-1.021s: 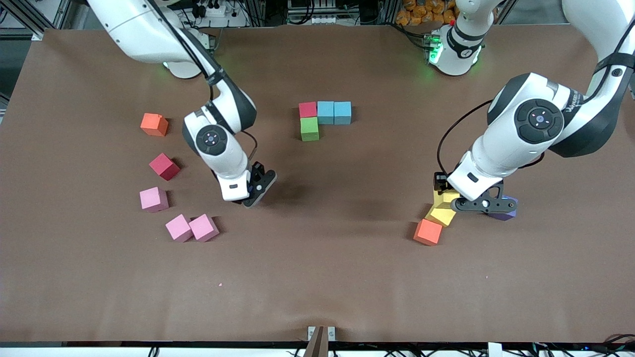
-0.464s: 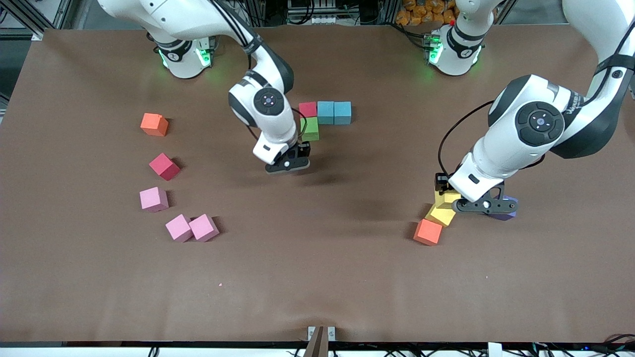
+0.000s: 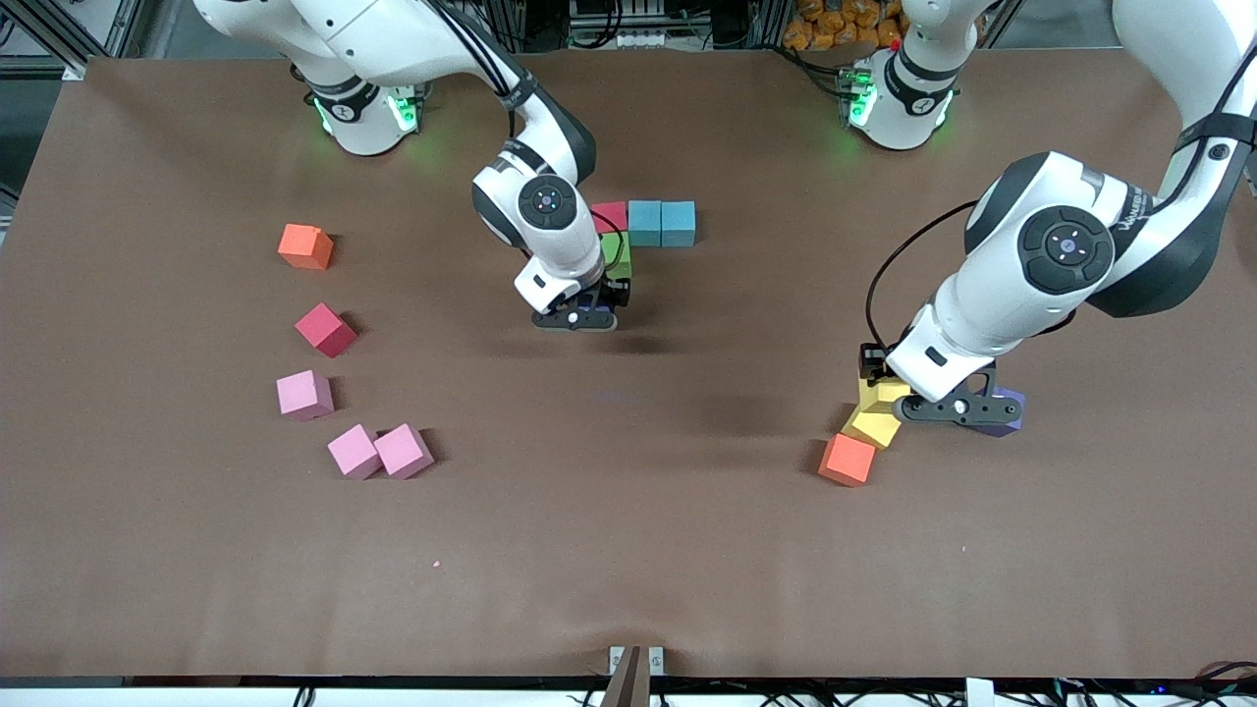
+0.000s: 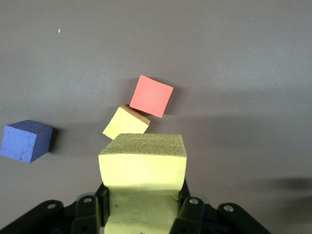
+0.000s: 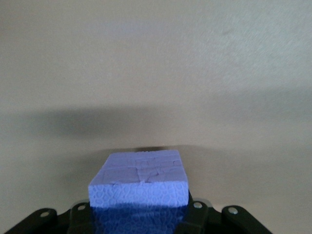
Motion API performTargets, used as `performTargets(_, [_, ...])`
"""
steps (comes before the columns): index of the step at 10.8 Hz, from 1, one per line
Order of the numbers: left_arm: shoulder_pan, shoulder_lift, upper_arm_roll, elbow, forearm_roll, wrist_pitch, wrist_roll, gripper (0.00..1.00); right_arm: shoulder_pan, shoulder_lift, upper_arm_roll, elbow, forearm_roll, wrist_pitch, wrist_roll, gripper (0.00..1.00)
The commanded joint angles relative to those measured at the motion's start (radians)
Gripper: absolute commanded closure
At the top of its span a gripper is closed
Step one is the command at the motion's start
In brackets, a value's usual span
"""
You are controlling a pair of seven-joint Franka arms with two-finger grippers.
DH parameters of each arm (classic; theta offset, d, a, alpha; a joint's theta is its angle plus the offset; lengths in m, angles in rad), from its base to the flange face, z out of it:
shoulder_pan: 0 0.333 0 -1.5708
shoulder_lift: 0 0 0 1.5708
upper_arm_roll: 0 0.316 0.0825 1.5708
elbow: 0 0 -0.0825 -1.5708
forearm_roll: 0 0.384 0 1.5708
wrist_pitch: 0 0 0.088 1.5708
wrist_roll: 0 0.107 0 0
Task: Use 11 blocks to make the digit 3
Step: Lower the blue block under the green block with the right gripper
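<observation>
The table [image 3: 628, 550] carries loose blocks at both ends and a started figure near the middle, toward the bases. That figure: a red block [image 3: 607, 214] and two cyan blocks [image 3: 645, 221] [image 3: 679, 222] are set in a straight row, faces touching, w/ a green block [image 3: 621, 257] touching the red one on the side nearer the front camera, so an L is formed; its long axis runs along the table's length. The green block is partly hidden by the right arm.

The right claw [image 3: 577, 316] is seen just beside the green block, on its camera side, clamped on a purple block [image 5: 140, 185]; the block is held square between the fingers, flat top up.

Toward the right arm's end, well apart from the figure: an orange block [image 3: 305, 245], a dark red block [image 3: 326, 329], then three pink blocks [image 3: 303, 394] [image 3: 354, 451] [image 3: 404, 450], the last two touching. All are turned at odd angles.

Toward the left arm's end, the left claw [image 3: 938, 405] is clamped on a yellow block [image 4: 143, 165], over a crowded cluster. A second yellow block [image 4: 126, 122] lies tilted just beside it, touching an orange block [image 4: 152, 95] at a corner. Another purple block [image 4: 25, 140] lies near, apart from those.
</observation>
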State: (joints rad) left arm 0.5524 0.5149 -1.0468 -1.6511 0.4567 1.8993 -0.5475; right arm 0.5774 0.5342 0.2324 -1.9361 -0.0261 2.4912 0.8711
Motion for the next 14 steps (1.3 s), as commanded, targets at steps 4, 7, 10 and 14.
performTargets(4, [0.004, -0.004, -0.002, -0.006, -0.012, -0.012, 0.012, 0.46, 0.047, 0.041, 0.005, 0.005, 0.020, 0.041, 0.026, 0.70])
performTargets(7, [0.004, -0.004, -0.002, 0.001, -0.012, -0.012, 0.018, 0.46, 0.058, 0.039, 0.007, 0.002, 0.020, 0.031, 0.052, 0.70])
performTargets(10, [0.004, 0.005, -0.002, 0.001, -0.010, -0.011, 0.031, 0.46, 0.075, 0.041, 0.005, 0.000, 0.018, 0.029, 0.054, 0.70])
performTargets(14, [0.003, 0.005, -0.002, 0.002, -0.012, -0.011, 0.029, 0.46, 0.087, 0.039, 0.004, -0.004, 0.012, 0.025, 0.051, 0.70])
